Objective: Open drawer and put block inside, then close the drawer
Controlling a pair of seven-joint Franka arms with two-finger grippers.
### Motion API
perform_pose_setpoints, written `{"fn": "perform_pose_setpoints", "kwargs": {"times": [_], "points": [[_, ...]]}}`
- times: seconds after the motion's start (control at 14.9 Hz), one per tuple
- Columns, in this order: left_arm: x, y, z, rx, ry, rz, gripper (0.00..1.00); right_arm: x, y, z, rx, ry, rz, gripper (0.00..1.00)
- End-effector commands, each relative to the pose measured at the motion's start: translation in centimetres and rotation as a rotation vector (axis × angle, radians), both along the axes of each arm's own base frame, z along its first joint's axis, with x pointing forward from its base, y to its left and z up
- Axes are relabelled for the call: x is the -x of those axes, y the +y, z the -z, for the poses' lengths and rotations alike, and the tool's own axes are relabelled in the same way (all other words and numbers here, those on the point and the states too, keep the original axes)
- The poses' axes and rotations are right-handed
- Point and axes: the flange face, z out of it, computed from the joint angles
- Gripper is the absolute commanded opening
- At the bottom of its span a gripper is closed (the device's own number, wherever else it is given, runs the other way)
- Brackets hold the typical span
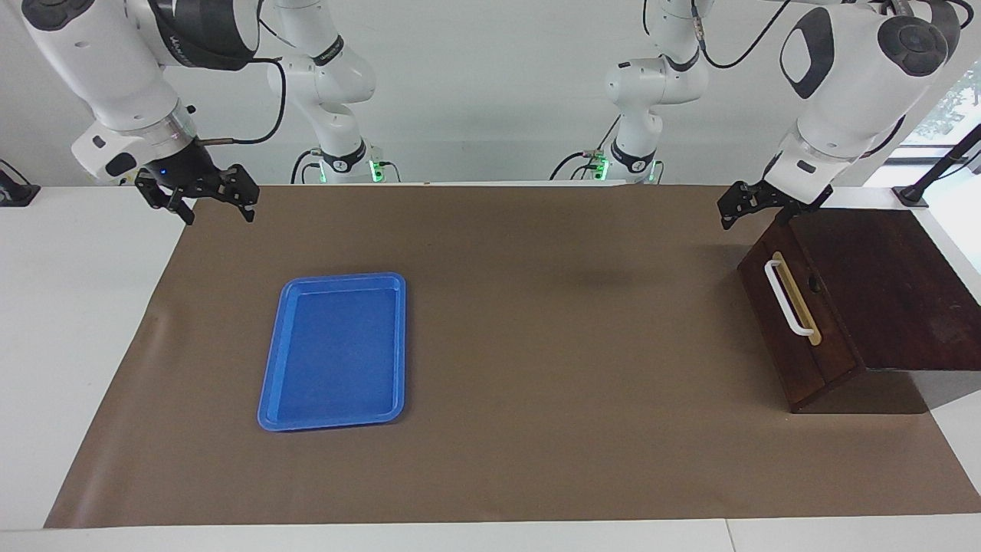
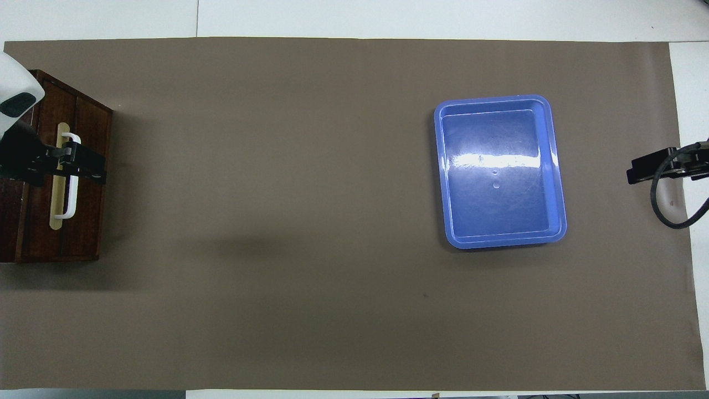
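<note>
The dark brown drawer is shut in its dark wooden box at the left arm's end of the table. Its white bar handle faces the middle of the table and also shows in the overhead view. My left gripper is open and empty. It hangs in the air by the box's corner nearest the robots, and in the overhead view it covers the handle's upper part. My right gripper is open and empty, and waits raised at the right arm's end. The yellow block is out of view.
An empty blue plastic tray lies on the brown paper mat toward the right arm's end, and it also shows in the overhead view. White table shows around the mat.
</note>
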Motion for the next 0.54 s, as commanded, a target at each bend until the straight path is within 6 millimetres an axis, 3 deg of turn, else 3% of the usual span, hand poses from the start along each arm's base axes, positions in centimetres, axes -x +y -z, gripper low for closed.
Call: {"fn": "perform_pose_setpoints", "kwargs": {"times": [0.0,0.47], "points": [[-0.52,-0.3,-0.66,0.025,-0.033,0.011,1.0,0.46,-0.62,-0.3,0.017,-0.003,-0.022,1.0],[-0.76,-0.39,-0.77,0.033,-0.054,0.004,1.0,0.46,-0.62,-0.3,0.017,-0.003,-0.022,1.0]]}}
